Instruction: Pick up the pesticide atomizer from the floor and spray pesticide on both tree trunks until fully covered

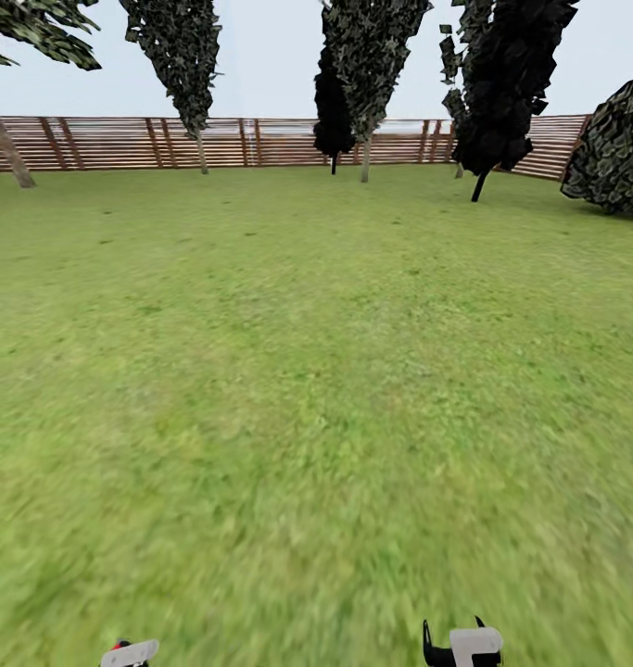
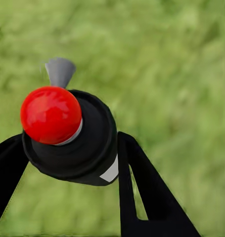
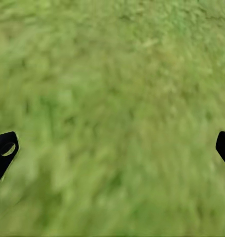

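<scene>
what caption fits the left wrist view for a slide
Left gripper clamps the black, red-capped pesticide atomizer above blurred green grass.

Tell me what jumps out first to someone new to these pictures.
In the left wrist view, the atomizer with its red knob sits between the left gripper's black fingers. In the head view, a wide lawn runs to a slatted fence lined with dark cypresses.
</scene>
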{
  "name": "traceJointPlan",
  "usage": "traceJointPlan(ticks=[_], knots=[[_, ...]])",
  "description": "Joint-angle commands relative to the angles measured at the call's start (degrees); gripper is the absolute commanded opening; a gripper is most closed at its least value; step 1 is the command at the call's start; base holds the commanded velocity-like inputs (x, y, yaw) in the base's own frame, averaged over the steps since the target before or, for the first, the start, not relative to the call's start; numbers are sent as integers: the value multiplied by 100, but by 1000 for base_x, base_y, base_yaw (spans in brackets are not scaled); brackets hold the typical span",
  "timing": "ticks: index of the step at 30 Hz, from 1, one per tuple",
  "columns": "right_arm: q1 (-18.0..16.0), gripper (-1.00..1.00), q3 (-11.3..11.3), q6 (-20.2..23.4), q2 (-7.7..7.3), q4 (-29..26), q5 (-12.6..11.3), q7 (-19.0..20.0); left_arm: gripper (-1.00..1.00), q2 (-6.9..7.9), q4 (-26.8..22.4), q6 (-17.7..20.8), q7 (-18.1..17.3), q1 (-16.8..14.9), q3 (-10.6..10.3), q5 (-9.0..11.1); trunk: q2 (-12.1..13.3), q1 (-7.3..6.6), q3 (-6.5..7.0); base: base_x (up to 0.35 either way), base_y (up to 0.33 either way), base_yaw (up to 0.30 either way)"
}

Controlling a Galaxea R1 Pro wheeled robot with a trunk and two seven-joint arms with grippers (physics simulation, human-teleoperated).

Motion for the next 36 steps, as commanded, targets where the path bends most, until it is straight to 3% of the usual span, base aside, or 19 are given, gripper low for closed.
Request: traceJointPlan(ticks=[1, 28, 36], knots=[[1, 100, 1, 1, -1, 0, 0, 0, -100, 3, 1, -4, 0, 0, -2, -5, 0, 0, 4, 0, 0, 279], [0, 100, 2, 4, 0, 0, 0, -2, -100, -5, 3, 0, -9, 0, -9, -25, 0, 0, 98, 3, 0, 279], [0, 100, 1, 1, 3, 0, 0, 0, -100, -9, 4, 0, -9, 0, -9, -19, 0, 0, 125, 262, 91, 279]])
